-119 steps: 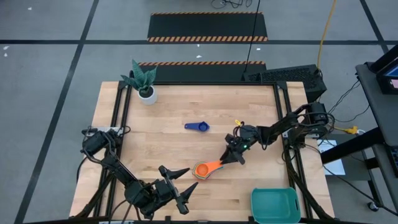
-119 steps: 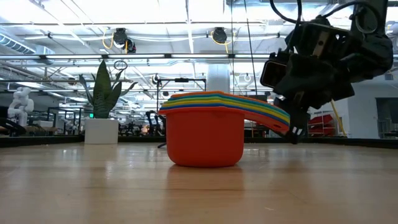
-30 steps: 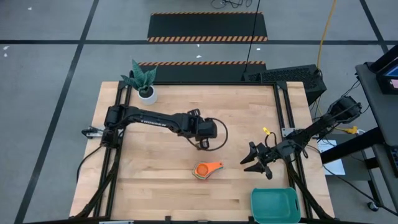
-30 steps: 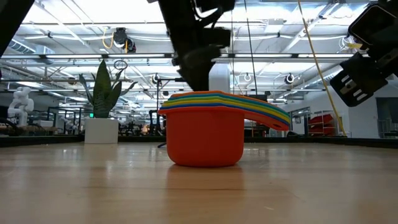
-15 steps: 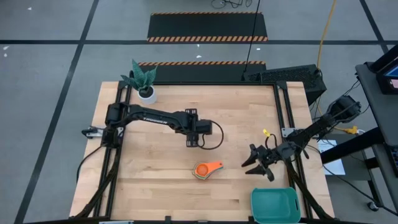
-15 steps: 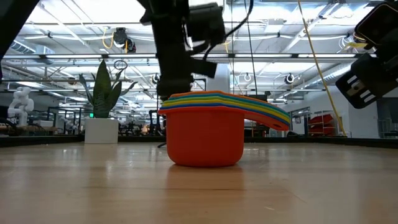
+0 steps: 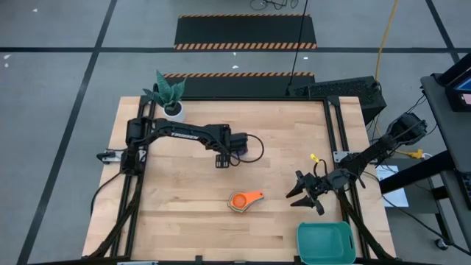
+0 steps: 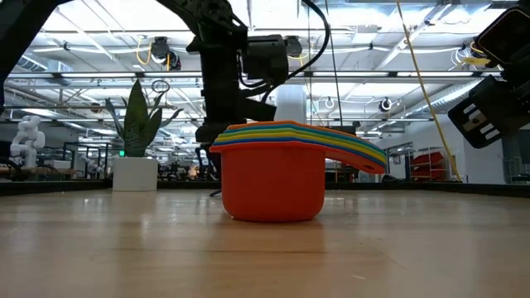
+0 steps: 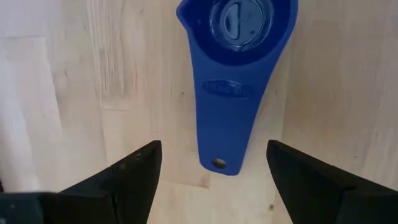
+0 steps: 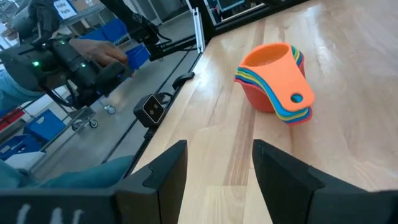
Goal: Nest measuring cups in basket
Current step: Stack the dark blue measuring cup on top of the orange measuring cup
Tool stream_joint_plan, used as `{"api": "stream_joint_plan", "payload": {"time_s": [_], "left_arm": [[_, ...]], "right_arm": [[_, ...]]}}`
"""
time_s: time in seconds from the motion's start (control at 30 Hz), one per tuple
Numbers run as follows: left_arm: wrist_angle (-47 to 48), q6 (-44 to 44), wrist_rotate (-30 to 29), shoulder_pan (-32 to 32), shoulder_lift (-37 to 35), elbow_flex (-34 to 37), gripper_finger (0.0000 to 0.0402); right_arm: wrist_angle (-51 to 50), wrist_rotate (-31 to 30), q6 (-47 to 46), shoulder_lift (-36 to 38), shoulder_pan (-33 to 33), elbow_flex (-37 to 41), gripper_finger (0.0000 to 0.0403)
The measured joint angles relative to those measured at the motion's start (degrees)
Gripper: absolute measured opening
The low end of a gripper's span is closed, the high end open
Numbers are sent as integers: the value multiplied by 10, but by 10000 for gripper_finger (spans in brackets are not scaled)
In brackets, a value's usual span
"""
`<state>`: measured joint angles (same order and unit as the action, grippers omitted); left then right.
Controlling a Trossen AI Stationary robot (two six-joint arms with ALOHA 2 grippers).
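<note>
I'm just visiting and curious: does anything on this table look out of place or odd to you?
One blue measuring cup lies alone on the wood, apart from the nested stack of cups, with the left gripper open just over its handle. The stack itself sits on the table, not in the teal basket. Nothing looks spilled or broken.

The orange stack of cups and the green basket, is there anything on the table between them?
No. In the high view only bare wood lies between the stack of cups and the basket. The right gripper hangs just beside that stretch.
</note>
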<state>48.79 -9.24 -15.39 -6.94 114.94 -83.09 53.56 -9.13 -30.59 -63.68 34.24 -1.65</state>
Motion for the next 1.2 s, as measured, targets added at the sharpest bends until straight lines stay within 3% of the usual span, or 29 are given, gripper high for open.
{"api": "stream_joint_plan", "payload": {"time_s": [0.2,0.57,0.7,0.93,1.07,1.2], "left_arm": [[-24,-2,50,-16,22,0,294],[-35,9,53,-10,37,0,290],[-44,25,54,-10,38,0,255],[-70,116,46,-3,40,0,155],[-69,189,44,6,40,0,149],[-69,242,47,20,40,0,116]], "right_arm": [[1,0,-2,0,0,0,176],[-8,-1,-1,0,0,0,176],[-7,-1,1,0,0,0,176],[-7,-1,2,0,0,0,176],[-7,-10,2,0,0,0,176],[-3,-22,7,0,-2,-6,176]]}}
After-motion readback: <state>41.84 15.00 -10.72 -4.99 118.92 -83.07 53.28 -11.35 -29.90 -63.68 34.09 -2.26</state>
